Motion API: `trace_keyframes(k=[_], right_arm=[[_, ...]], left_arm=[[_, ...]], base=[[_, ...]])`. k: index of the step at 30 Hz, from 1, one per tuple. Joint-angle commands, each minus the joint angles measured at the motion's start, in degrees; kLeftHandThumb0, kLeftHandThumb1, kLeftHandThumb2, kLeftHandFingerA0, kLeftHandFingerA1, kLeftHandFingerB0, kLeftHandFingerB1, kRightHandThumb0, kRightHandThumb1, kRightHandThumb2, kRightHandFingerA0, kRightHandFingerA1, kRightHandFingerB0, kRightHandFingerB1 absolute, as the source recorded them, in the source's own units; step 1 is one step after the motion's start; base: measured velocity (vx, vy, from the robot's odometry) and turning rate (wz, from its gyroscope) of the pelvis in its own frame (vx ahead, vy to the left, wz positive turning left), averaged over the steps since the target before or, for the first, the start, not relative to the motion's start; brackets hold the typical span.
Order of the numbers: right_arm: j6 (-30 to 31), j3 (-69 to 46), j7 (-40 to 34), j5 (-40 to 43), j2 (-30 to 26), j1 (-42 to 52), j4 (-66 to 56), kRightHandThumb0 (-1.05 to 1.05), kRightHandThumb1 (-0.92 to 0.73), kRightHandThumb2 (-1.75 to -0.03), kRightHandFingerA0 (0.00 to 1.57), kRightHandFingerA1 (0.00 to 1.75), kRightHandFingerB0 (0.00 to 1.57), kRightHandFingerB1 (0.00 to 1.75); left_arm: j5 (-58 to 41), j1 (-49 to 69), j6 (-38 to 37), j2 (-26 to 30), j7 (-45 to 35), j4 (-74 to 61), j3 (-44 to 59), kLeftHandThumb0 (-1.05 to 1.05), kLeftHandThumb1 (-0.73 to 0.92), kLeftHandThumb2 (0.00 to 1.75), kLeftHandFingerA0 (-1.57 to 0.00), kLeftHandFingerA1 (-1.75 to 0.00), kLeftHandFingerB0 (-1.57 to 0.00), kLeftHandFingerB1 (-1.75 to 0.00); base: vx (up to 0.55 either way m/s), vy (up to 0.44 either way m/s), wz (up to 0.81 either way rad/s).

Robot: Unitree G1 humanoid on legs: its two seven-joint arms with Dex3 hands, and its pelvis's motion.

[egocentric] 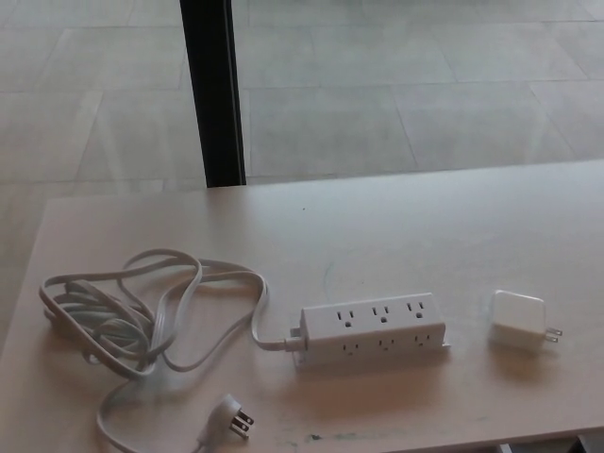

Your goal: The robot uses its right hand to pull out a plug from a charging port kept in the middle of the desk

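White charger plug point(518, 322) is lying right of the power strip point(373, 327), already out; we are seeing neither hand, so grip unknown.

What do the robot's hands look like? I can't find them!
Neither hand shows in this picture, so their look can't be told. Only the desk shows, with a white power strip, its looped cord and a white charger plug lying apart from the strip.

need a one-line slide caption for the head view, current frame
White charger plug lies on the desk right of the empty power strip, apart from it; coiled cord at left; no hand in view.
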Motion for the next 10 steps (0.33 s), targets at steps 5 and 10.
trace_keyframes(k=[5,10], right_arm=[[-1.1,7.8,7.4,5.0,-2.5,3.3,1.1,-0.96,-0.48,-0.56,0.87,0.85,0.38,1.13],[-0.7,10.5,10.1,6.1,-5.7,0.8,7.4,-0.81,-0.30,-0.87,0.50,0.95,0.34,0.83]], left_arm=[[-0.7,0.1,-1.2,1.1,-0.7,0.3,0.1,-0.76,0.92,0.73,-0.72,-0.56,-0.53,-0.47],[-1.0,-1.0,-0.8,0.6,-0.3,0.6,0.2,-0.76,0.92,0.72,-0.72,-0.54,-0.53,-0.45]], base=[[0.00,0.000,0.00],[0.00,0.000,0.00]])
